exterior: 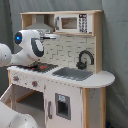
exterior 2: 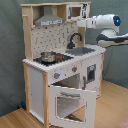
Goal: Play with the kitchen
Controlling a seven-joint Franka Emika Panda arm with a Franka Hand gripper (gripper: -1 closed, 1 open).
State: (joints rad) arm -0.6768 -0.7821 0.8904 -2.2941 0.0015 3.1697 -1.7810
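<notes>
The kitchen (exterior 2: 60, 65) stands on the wood floor (exterior 2: 112, 107) with its oven door (exterior 2: 70, 102) hanging open in the second exterior view. The gripper (exterior 2: 80, 23) is raised in front of the kitchen, level with the microwave (exterior 2: 75, 11). It is holding nothing, though whether its fingers are parted cannot be determined.

A grey curtain (exterior 2: 10, 60) hangs behind, and a light wooden floor (exterior 2: 117, 107) lies below.

The kitchen (exterior 2: 60, 65) pairs matt white panels with light wood framing; its small pot (exterior 2: 48, 56) gleams like metal, the faucet (exterior: 84, 58) glossy black, possibly plastic.
</notes>
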